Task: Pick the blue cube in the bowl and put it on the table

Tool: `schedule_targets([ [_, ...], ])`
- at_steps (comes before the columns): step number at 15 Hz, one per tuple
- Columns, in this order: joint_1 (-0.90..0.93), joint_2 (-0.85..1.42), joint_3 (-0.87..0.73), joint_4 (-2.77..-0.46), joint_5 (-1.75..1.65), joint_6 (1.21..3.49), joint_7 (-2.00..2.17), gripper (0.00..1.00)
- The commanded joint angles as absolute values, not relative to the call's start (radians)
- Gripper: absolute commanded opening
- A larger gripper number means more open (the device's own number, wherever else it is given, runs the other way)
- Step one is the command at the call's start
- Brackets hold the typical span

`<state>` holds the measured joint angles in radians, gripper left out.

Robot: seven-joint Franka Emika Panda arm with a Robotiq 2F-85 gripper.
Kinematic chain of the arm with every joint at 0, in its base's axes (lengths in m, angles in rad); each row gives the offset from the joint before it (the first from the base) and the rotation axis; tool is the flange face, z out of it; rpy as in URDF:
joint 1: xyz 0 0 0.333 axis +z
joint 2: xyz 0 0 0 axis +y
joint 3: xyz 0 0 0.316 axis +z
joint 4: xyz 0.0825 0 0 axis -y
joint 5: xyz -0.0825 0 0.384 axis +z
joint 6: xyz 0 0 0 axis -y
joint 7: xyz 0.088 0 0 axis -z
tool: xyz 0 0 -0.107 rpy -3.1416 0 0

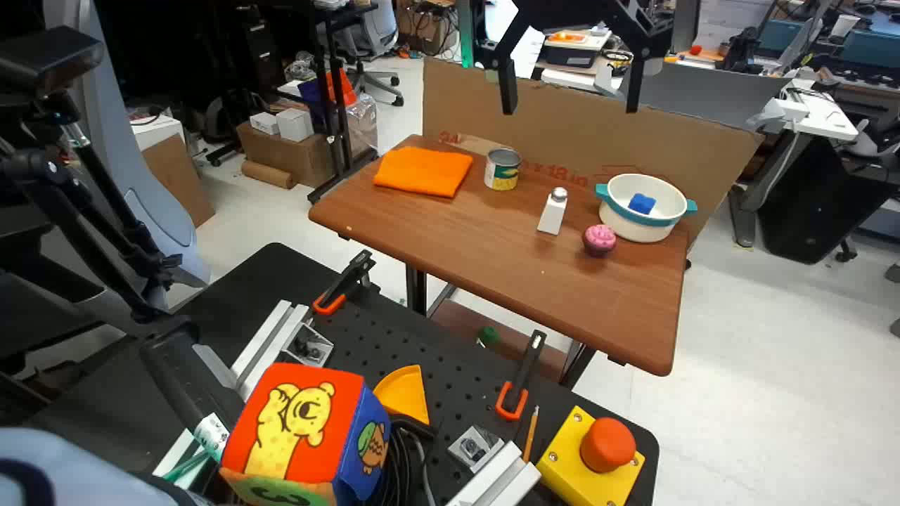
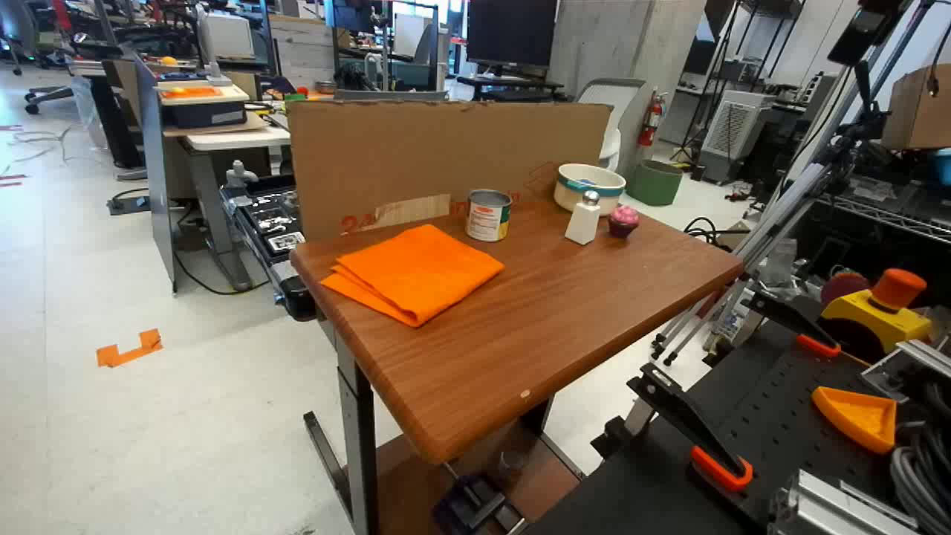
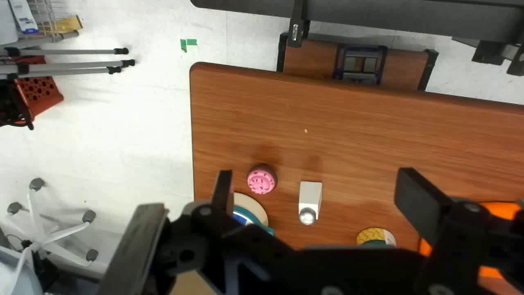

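Black gripper (image 3: pixel 313 177) spread wide and empty, I judge nothing done yet: the blue cube (image 1: pixel 642 204) sits inside the two-handled bowl (image 1: pixel 636 230), leaving grasp, lift and placing on the wooden table (image 1: pixel 605 309).

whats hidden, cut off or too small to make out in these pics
Gripper: upper part cut off by the top edge in an exterior view.
Blue cube: mostly hidden behind the gripper in the wrist view.
Bowl: its own near wall hides the floor inside in an exterior view.
Orange cloth: partly covered by the gripper in the wrist view.
Can: label print too small to read in an exterior view.
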<state>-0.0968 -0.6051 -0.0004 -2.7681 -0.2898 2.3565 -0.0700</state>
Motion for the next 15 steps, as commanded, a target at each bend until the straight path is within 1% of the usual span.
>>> schedule_targets([
  [1,-0.094,-0.605,-0.002,-2.767,-0.291,2.354,-0.069,1.00],
  [9,-0.091,-0.601,-0.004,-2.753,-0.284,2.349,-0.070,1.00],
  [13,-0.077,-0.505,-0.033,-2.615,-0.230,2.353,-0.089,1.00],
  [15,-0.068,-0.410,-0.061,-2.507,-0.203,2.367,-0.128,1.00],
])
